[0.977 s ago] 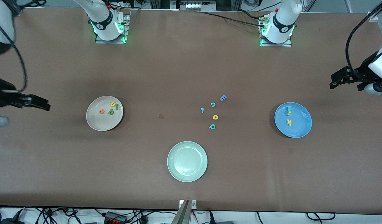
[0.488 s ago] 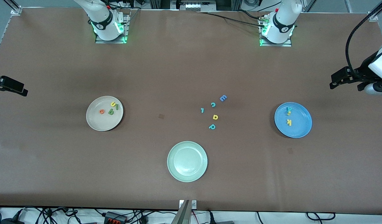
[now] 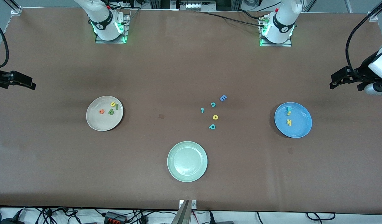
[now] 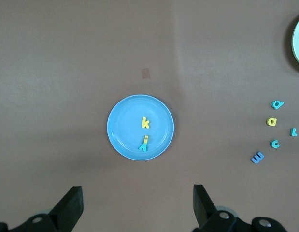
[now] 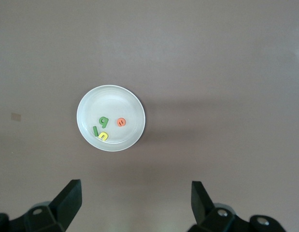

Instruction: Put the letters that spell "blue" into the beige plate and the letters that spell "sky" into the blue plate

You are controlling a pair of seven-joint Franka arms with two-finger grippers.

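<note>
Beige plate (image 3: 97, 123) at your right arm's end holds b, l, u, e (image 3: 101, 111); blue plate (image 3: 300, 129) at the left arm's end holds k (image 3: 289, 122) and y. The left arm waits, the right arm is moving: left gripper (image 3: 333, 84) and right gripper (image 3: 30, 84), fingers apart, empty.

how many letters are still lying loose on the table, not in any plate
5, clustered between the pale green plate and blue plate: blue E, teal c, teal hooked letter, yellow letter, teal p.

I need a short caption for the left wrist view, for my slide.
Open left pincer above the blue plate, which holds a yellow k and a teal y; five spare letters on the table.
</note>
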